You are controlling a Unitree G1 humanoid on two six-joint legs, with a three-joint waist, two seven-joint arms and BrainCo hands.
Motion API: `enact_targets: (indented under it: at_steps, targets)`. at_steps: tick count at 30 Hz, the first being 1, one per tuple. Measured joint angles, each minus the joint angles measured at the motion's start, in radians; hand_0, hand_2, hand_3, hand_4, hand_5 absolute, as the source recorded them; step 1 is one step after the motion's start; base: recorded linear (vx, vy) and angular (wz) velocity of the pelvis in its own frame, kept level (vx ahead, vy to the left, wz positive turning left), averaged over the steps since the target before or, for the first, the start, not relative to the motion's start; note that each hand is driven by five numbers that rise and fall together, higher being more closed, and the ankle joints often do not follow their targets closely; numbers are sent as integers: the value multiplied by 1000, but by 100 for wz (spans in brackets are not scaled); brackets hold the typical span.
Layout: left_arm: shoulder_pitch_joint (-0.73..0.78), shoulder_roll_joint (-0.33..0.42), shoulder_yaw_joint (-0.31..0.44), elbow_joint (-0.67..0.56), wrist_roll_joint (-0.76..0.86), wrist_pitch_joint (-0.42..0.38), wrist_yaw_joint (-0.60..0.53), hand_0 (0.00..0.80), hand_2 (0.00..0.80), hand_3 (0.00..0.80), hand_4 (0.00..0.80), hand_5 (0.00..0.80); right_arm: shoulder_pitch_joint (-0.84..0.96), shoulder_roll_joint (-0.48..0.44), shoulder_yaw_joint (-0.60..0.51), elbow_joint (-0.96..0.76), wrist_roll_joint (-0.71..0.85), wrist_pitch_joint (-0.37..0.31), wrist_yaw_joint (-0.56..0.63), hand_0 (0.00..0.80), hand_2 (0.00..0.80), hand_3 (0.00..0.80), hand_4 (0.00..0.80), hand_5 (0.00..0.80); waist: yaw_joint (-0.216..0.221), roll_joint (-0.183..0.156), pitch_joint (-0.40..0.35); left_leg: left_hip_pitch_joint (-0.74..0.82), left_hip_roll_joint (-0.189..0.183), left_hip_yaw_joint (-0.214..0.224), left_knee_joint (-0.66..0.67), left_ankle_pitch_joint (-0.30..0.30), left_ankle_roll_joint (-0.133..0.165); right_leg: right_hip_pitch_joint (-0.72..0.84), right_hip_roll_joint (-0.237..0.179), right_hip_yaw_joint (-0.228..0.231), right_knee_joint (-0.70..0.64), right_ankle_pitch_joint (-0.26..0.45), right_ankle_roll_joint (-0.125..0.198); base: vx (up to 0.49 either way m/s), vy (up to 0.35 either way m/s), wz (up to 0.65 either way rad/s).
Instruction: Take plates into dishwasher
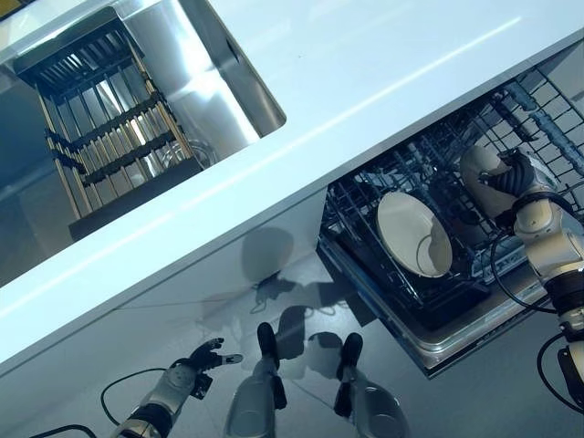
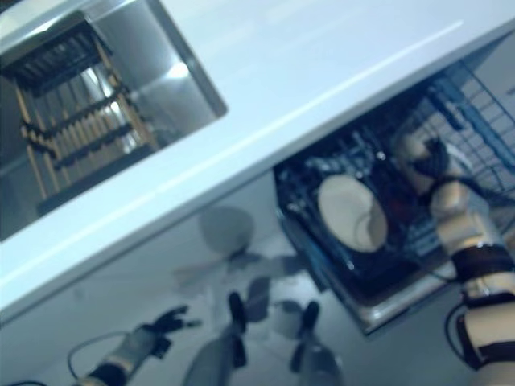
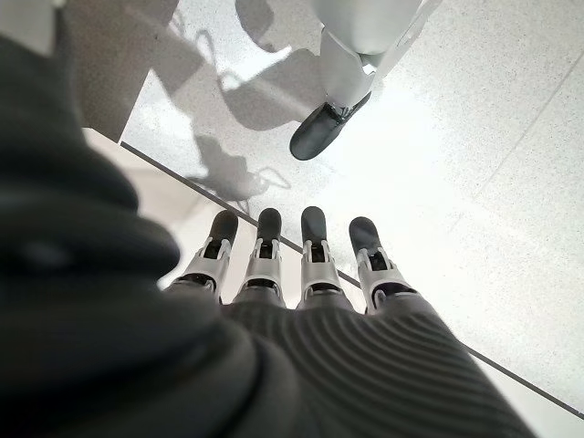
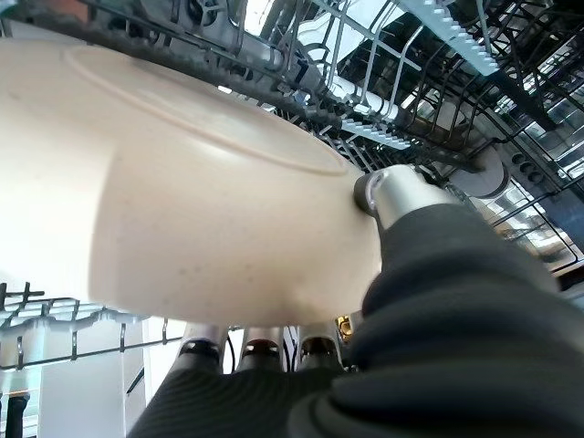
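My right hand point(image 1: 513, 179) is shut on a cream plate point(image 1: 476, 172), with the thumb point(image 4: 399, 195) on its rim and the fingers point(image 4: 260, 349) under it. It holds the plate over the pulled-out lower dishwasher rack point(image 1: 365, 208). Another cream plate point(image 1: 415, 234) stands on edge in that rack, just left of the held one. Down at the lower left, my left hand point(image 1: 206, 357) hangs over the floor with straight fingers point(image 3: 312, 255) and holds nothing.
A white counter point(image 1: 383, 73) runs diagonally above the dishwasher. A steel sink point(image 1: 214, 87) at the upper left holds a dark slatted dish rack point(image 1: 100, 137). A wire upper rack point(image 1: 547, 100) shows at the far right. Light floor point(image 3: 474, 137) lies below.
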Motion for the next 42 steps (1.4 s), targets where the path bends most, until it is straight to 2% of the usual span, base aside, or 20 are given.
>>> enact_targets:
  at_steps: [12, 31, 42]
  targets:
    - [-2, 3, -18, -9, 0, 2, -4, 0, 0, 0, 0, 0, -33, 60, 31, 62, 1, 35, -36, 800, 800, 800, 800, 800, 3, 1, 1, 0, -4, -2, 0, 1, 1, 0, -4, -1, 1, 1, 1, 0, 0, 0]
    - [-21, 4, -25, -8, 0, 2, -5, 0, 0, 0, 0, 0, -50, 148, 32, 136, 11, 34, -99, 800, 800, 800, 800, 800, 23, 7, 4, -1, -7, -10, 0, 7, 4, -1, -9, -7, 9, 2, 3, 0, 0, 0]
    - [-22, 4, -38, -8, 0, 2, -5, 0, 0, 0, 0, 0, -58, 148, 31, 153, 13, 33, -109, 800, 800, 800, 800, 800, 23, 9, 5, -14, -9, -19, 0, 16, 8, -13, -12, -14, 18, 2, 3, 1, 2, 2]
